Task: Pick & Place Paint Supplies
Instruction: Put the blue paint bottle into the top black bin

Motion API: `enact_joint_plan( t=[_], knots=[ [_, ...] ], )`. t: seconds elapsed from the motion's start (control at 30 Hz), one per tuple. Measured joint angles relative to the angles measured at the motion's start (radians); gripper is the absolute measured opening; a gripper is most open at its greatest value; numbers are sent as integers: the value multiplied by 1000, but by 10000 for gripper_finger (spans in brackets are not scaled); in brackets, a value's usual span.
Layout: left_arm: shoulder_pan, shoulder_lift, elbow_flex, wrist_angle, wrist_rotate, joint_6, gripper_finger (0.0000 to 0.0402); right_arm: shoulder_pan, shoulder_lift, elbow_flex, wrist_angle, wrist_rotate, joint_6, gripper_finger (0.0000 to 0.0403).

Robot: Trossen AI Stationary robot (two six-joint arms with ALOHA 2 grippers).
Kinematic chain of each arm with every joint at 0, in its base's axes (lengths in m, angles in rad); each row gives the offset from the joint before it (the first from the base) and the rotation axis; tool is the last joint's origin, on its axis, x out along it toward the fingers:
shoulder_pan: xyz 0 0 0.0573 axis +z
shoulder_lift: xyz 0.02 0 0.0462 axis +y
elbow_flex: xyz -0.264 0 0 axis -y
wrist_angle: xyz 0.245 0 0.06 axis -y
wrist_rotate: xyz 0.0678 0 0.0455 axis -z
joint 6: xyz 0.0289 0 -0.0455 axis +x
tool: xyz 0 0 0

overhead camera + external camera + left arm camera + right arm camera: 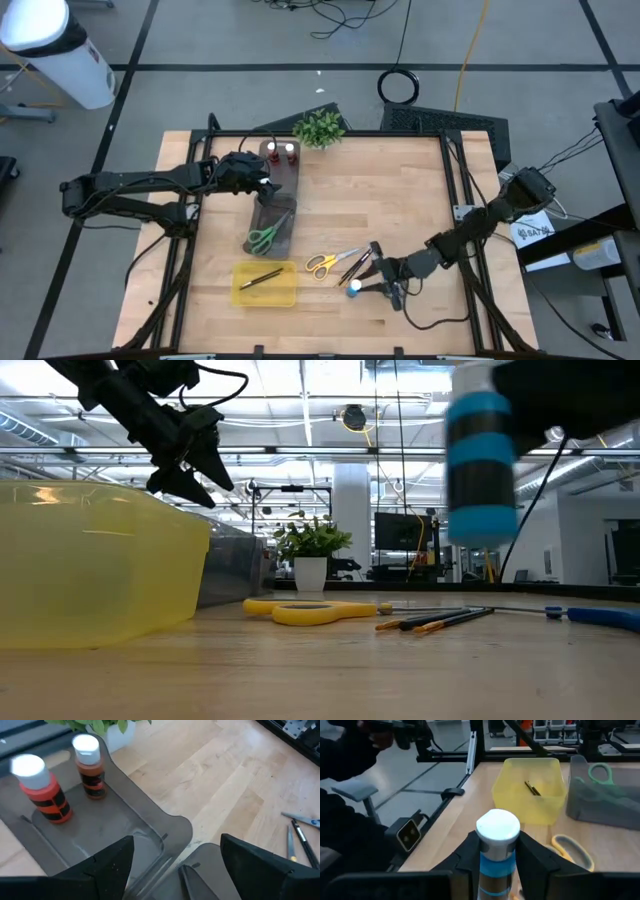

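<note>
While the left gripper (268, 186) hovers with its fingers apart over the dark grey organiser tray (283, 232), the right gripper (385, 287) has its fingers clamped on a paint bottle (496, 856), over the table's near half, well to the right of that tray. The bottle stands upright between the fingers: white cap, a bright blue band below it and a dark band under that. In the low view it hangs blurred above the wood.

Relative to the organiser tray: two more bottles (45, 790) stand in its far compartment, both white-capped, with red-orange bodies and black bands, close to each other. Green-handled scissors (266, 236) lie in its near compartment. A yellow tray (282, 292) sits just nearer than the organiser's near end, with two thin dark brushes (261, 279) lying in it. Yellow-handled scissors (324, 263) lie on the table to the right of the organiser's near end, and a few thin brushes (352, 265) lie just beyond them. A small potted plant (319, 128) stands just past the organiser's far end, at the table's far edge.
</note>
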Motion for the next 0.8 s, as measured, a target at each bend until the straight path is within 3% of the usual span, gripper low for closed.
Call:
enact_joint_plan(
  t=[0.17,0.5,0.63,0.8],
  knots=[
    [-54,35,-1,124,77,47,295,-68,0,91,-123,-30,-17,80],
    [-265,194,0,452,107,94,290,-174,-1,168,-284,-65,-31,1],
    [-291,230,0,476,102,94,290,-180,9,168,-313,-61,-30,32],
    [-294,231,0,482,92,90,282,-180,128,180,-108,-89,-79,112]
  ],
)
